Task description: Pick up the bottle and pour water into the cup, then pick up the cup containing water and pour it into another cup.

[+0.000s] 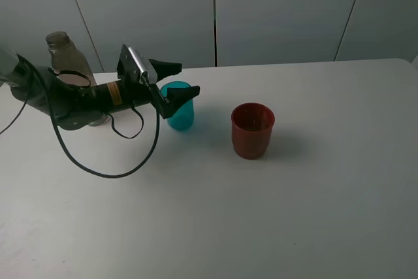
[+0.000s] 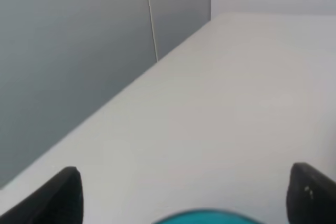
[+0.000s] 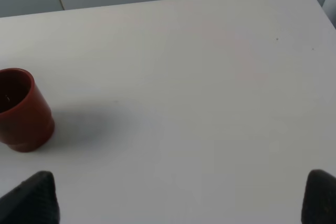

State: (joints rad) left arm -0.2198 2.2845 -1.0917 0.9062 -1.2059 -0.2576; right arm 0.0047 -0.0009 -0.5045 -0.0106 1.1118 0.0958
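On the white table (image 1: 313,187), the left gripper (image 1: 175,87) reaches sideways with its jaws spread on either side of the teal tumbler (image 1: 181,114). The brownish bottle (image 1: 64,57) stands upright behind the arm; the dark red cup (image 1: 253,130) stands apart, right of the tumbler

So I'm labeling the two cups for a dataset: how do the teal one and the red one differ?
The teal cup is slim and translucent; the red cup is wider, squat and opaque. The teal cup sits between the open fingers of the left hand; the red cup stands alone, apart from it. Both stand upright on the table.
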